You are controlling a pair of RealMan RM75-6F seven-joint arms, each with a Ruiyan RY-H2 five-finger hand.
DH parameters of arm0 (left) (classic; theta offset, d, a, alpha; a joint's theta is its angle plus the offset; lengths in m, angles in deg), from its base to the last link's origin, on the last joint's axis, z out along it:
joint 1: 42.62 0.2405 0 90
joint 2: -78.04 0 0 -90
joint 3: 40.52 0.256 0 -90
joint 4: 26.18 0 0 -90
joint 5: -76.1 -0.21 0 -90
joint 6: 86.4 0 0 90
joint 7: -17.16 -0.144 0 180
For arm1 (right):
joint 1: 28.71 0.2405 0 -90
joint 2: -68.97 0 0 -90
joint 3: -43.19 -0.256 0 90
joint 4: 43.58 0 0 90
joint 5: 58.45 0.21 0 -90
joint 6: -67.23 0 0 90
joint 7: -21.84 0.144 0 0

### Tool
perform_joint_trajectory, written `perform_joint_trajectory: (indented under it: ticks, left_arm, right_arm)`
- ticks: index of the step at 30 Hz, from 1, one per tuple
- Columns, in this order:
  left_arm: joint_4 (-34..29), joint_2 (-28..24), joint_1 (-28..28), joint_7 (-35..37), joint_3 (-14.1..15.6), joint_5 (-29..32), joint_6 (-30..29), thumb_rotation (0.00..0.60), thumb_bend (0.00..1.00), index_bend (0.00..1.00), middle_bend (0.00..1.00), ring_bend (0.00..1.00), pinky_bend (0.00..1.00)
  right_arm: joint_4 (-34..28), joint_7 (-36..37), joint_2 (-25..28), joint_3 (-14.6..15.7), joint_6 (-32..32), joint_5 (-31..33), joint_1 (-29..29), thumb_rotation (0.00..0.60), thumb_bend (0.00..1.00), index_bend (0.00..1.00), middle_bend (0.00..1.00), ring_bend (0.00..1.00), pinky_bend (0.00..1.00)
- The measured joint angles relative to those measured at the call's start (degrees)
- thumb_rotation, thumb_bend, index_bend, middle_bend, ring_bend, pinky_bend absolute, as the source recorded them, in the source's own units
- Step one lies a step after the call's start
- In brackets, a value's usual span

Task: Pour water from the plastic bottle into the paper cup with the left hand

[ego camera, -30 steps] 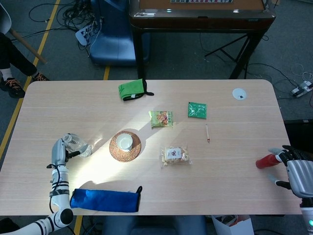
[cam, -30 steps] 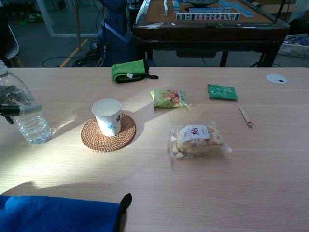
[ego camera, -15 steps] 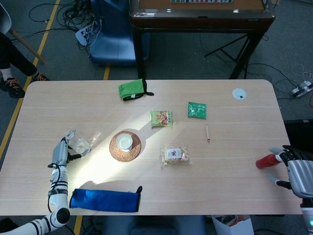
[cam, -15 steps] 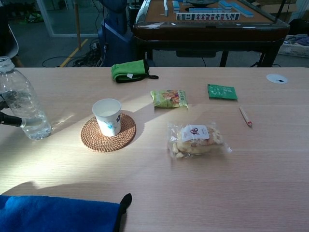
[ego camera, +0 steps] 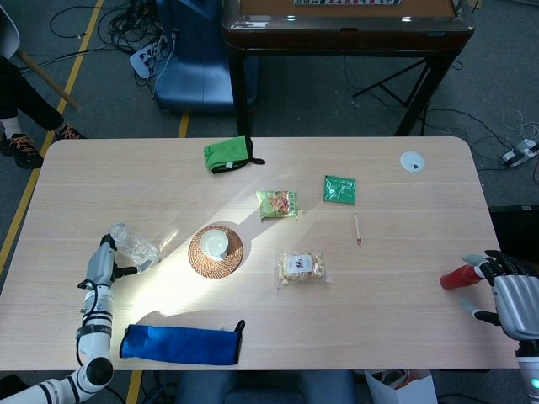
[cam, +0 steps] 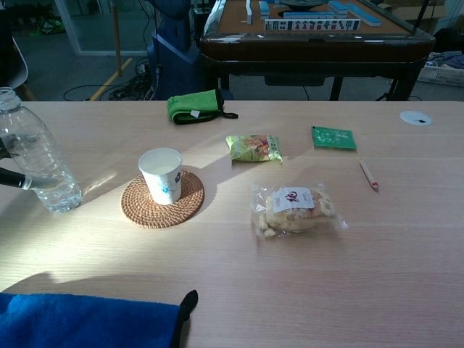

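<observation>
Left robot hand has slid back, fingers spread beside upright plastic bottle.

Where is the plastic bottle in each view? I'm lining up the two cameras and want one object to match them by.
Head view: the plastic bottle stands near the table's left edge, beside the left hand.
Chest view: it stands upright at the far left edge of the picture, cap off.
Shared landmark: the paper cup on its woven coaster, just right of the bottle in both views.
</observation>
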Motion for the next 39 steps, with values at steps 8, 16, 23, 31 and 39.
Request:
perform_joint_trajectory:
  ticks: [8, 16, 23, 31, 39]
  left_arm:
    - [-8.76, -7.67, 2.47, -1.42, 1.69, -0.04, 0.10, 0.600, 0.01, 0.00, 0.00, 0.00, 0.18]
    - [-16.37, -16.32, 5.45, -3.28, 6.09, -3.88, -0.64, 0.600, 0.01, 0.00, 0.00, 0.00, 0.18]
    - [-19.92, -22.99, 7.77, -4.89, 10.90, -11.76, -2.03, 0.600, 0.01, 0.05, 0.04, 0.05, 0.21]
    - [-17.04, -24.45, 11.02, -2.15, 16.26, -26.69, -7.37, 0.600, 0.01, 0.28, 0.36, 0.27, 0.48]
    - [-10.35, -21.87, 13.35, -0.90, 19.91, -39.06, -16.05, 0.600, 0.01, 0.49, 0.58, 0.42, 0.62]
  right_arm:
    - [-0.17, -0.50, -0.05, 0.04, 0.37, -0.20, -0.14, 0.600, 0.05, 0.30, 0.36, 0.19, 0.28]
    - [-0.37, -1.99, -0.47, 0.13, 0.56, -0.37, -0.20, 0.600, 0.05, 0.30, 0.36, 0.19, 0.28]
    - [-0.47, -3.72, -1.06, 0.08, 0.60, -0.03, -0.26, 0.600, 0.05, 0.30, 0.36, 0.19, 0.28]
    - [-0.21, -5.44, -1.93, -0.02, -0.24, 0.86, 0.05, 0.600, 0.05, 0.30, 0.36, 0.19, 0.28]
    - [-0.38, -6.15, -2.11, 0.17, -0.16, 0.61, -0.01, 0.600, 0.05, 0.30, 0.36, 0.19, 0.28]
